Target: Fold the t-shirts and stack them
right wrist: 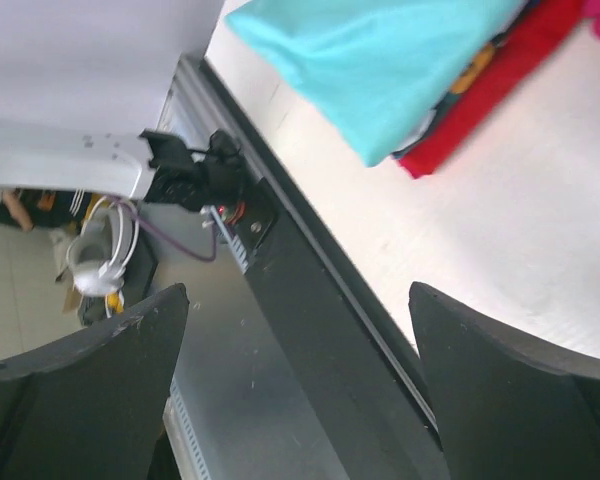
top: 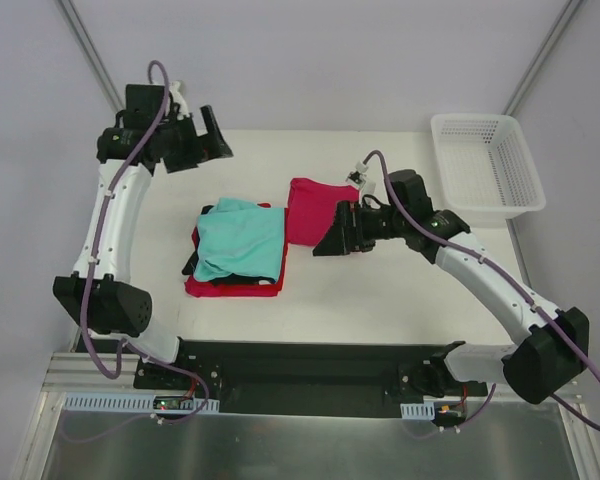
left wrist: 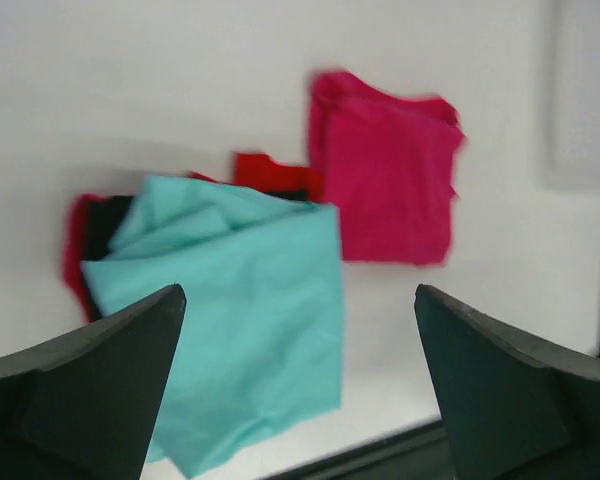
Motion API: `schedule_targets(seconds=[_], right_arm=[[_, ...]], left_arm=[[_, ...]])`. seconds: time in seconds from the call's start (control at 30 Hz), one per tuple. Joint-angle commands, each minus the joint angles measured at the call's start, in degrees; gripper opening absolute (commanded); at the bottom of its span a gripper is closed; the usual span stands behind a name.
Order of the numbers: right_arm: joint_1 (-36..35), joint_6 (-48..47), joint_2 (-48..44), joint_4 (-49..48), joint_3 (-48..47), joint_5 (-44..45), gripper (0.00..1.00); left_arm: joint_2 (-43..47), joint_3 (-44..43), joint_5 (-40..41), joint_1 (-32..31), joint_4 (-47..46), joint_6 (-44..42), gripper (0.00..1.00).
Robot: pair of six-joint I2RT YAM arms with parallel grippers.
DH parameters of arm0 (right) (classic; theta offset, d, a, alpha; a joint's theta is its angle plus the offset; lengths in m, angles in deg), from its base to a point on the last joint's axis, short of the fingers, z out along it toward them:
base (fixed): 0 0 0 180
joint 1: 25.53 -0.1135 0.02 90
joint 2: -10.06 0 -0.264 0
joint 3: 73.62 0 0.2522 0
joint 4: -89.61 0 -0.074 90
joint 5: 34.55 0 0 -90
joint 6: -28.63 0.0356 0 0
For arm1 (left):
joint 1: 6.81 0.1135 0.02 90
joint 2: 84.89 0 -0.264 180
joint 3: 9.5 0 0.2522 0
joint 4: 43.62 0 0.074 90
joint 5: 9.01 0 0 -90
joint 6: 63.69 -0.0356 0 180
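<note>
Nearest the overhead camera: black mounting plate (top: 300, 365) at the table's near edge, both arm bases bolted on it.

Right gripper (top: 338, 238): high over the white table (top: 380, 290), pointing sideways toward the left arm. Jaws spread wide, nothing between them. In its wrist view the right gripper (right wrist: 298, 295) frames the table's near edge and the black plate (right wrist: 310, 300). A corner of the teal t-shirt (right wrist: 380, 60) and a strip of the red t-shirt (right wrist: 480, 110) lie beyond its fingertips, apart from them.

Stack, just ahead of the right gripper's fingertips: teal t-shirt (top: 242, 240) on top, loosely folded and skewed. Red t-shirt (top: 230, 288) beneath it, showing along the near edge. Dark t-shirt (top: 192, 258) peeks out on the side away from the right gripper.

Magenta t-shirt (top: 308, 208): folded to a rough square, flat on the table, just beyond the right gripper on its far side. It is beside the stack, not on it. Cannot tell whether its edge touches the red one.

Left gripper (top: 195, 135): raised, far from the stack, jaws fully apart, holding nothing. Its wrist view is blurred. There the left gripper (left wrist: 298, 300) looks down on the teal t-shirt (left wrist: 240, 310), with the dark t-shirt (left wrist: 105, 225) and red t-shirt (left wrist: 270, 172) past it and the magenta t-shirt (left wrist: 390, 180) beyond.

White mesh basket (top: 475, 117): at the table's far corner, well behind the right gripper.
</note>
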Motion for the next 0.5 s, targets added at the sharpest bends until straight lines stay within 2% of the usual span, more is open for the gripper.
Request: schedule_targets(seconds=[0.0, 0.2, 0.47], right_arm=[[2.86, 1.02, 0.26, 0.92, -1.38, 6.19, 0.96], [6.91, 2.15, -0.09, 1.62, 1.77, 9.44, 0.96], [13.32, 2.95, -0.09, 0.39, 6.70, 12.61, 0.96]], left_arm=[[-5.67, 6.56, -25.04, -5.81, -4.93, -0.22, 0.99], [-15.61, 6.31, -33.24, -9.77, -5.02, -1.80, 0.99], [-18.35, 4.19, -30.36, -10.92, -5.20, -0.22, 0.99]])
